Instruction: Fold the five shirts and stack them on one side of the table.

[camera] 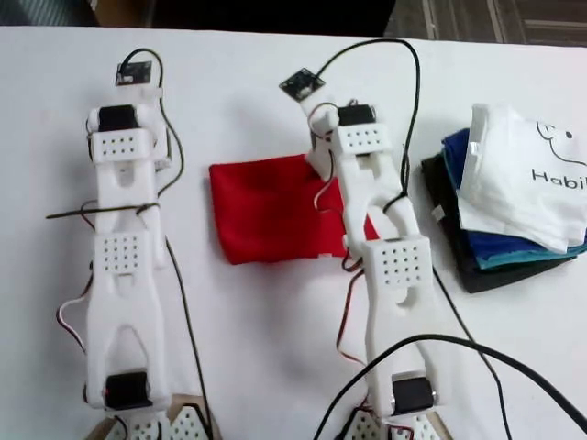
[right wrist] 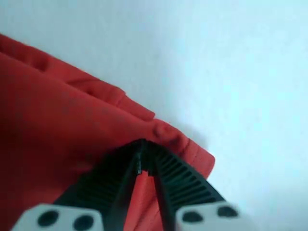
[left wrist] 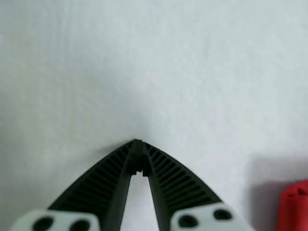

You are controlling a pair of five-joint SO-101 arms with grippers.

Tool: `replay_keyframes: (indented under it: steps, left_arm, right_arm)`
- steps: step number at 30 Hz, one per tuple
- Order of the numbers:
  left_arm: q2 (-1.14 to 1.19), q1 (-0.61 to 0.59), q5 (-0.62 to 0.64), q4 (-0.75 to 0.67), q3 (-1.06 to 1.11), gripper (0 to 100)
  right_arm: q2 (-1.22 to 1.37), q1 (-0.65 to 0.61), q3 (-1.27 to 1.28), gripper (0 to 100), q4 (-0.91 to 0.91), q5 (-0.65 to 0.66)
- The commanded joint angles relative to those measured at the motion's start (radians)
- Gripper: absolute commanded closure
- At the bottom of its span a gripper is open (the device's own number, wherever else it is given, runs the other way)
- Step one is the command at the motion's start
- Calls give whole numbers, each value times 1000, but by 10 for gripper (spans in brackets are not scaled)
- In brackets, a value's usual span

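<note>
A folded red shirt (camera: pixel 266 211) lies flat in the middle of the white table. My right gripper (right wrist: pixel 141 144) is shut at the shirt's far right corner (camera: pixel 321 158), and the red cloth (right wrist: pixel 72 110) puckers at its tips. My left gripper (left wrist: pixel 137 144) is shut with nothing in it, over bare table to the left of the shirt, whose edge (left wrist: pixel 294 207) is just visible. At the right side sits a stack of folded shirts (camera: pixel 500 252): a white one (camera: pixel 518 174) on top, with blue, teal and black ones beneath.
Both white arms (camera: pixel 124 266) (camera: pixel 394 275) stretch from the near edge toward the far side. Black cables (camera: pixel 179 302) trail beside them, and one (camera: pixel 514 367) runs across the near right. The table's far edge (camera: pixel 275 32) meets a dark floor.
</note>
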Motion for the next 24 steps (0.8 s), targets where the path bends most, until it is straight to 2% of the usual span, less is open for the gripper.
replay_keyframes:
  steps: [1,6,10,15,24]
  left_arm:
    - [-3,-9,6,-28,-31,973]
    - [-3,-9,6,-28,-31,973]
    - [-3,-9,6,-28,-31,973]
    - [-3,-9,6,-28,-31,973]
    - [-3,-9,6,-28,-31,973]
  right_arm:
    - [-7,-4,-164,975,142,11]
    - [-1,-5,-345,966,271,9]
    - [4,-25,-353,822,272,34]
    - [48,-104,-354,687,271,393]
    - [90,-200,-356,608,269,549]
